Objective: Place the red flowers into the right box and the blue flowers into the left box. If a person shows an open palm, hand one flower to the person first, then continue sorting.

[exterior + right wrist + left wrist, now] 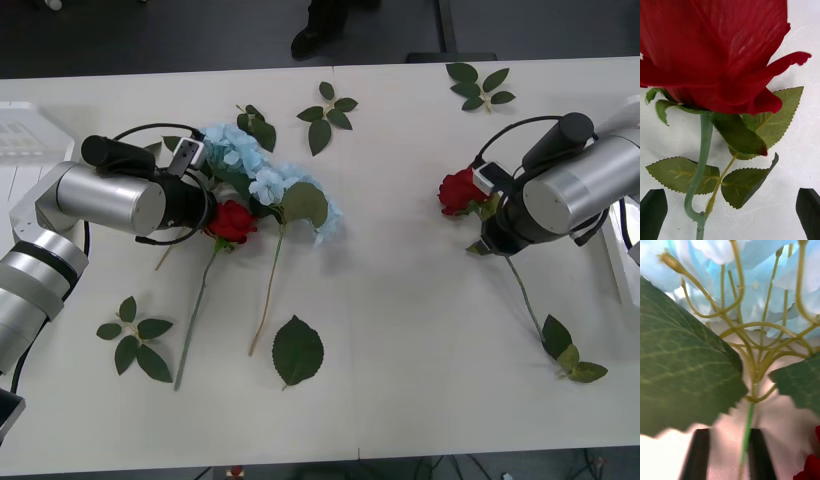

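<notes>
Front view: even, bright overhead light on the white matte worktop (400, 300); shadows soft and short, floor behind dark. Mild glare on the brushed silver arm housings. Right wrist view: sharp, red fabric rose head (715, 52) well lit. Left wrist view: motion-blurred; big green fabric leaf (681, 375) and black fingers (698, 453) smeared.
</notes>
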